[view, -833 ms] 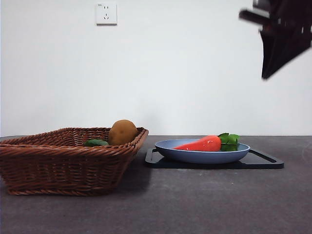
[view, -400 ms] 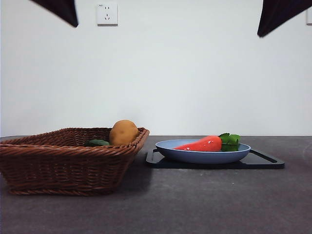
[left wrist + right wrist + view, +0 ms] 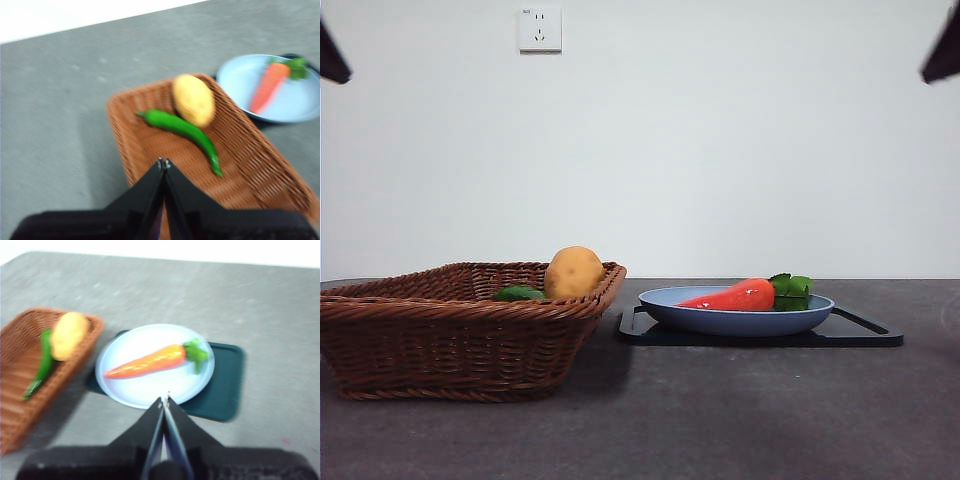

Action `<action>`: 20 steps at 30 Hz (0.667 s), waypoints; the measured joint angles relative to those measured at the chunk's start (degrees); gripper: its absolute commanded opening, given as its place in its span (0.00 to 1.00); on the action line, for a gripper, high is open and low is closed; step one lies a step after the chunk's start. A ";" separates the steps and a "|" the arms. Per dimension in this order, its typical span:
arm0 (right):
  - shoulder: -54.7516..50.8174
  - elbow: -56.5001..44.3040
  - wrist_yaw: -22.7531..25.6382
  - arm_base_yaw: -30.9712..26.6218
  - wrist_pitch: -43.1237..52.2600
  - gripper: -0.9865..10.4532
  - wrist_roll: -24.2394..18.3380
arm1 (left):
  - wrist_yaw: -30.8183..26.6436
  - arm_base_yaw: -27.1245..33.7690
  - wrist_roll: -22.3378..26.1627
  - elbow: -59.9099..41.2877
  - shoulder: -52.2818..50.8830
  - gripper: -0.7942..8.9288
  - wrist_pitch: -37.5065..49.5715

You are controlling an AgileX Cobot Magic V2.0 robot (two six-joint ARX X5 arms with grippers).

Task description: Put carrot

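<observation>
The orange-red carrot with green leaves lies on its side in a pale blue plate, which rests on a dark tray. My right gripper hangs high, short of the plate and to its right, shut and holding nothing. Above the wicker basket my left gripper is shut and empty too. In the front view each arm shows only as a black tip at a top corner.
In the basket lie a tan-yellow potato and a long green pepper. A wall socket sits on the white wall behind. The basket stands left of the tray.
Both arms have drawn outward, from large dark shapes at the top to small tips at the corners. The carrot, plate and basket have not moved.
</observation>
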 measured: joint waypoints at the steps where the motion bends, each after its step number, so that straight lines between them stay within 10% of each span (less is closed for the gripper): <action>1: -2.19 -2.32 0.52 0.00 0.63 0.09 -0.02 | 0.44 0.00 -0.50 -1.70 -2.71 0.09 0.02; 20: -5.60 -4.39 0.63 0.00 3.98 0.09 0.00 | 0.28 1.62 -0.81 -3.58 -17.00 0.09 -1.90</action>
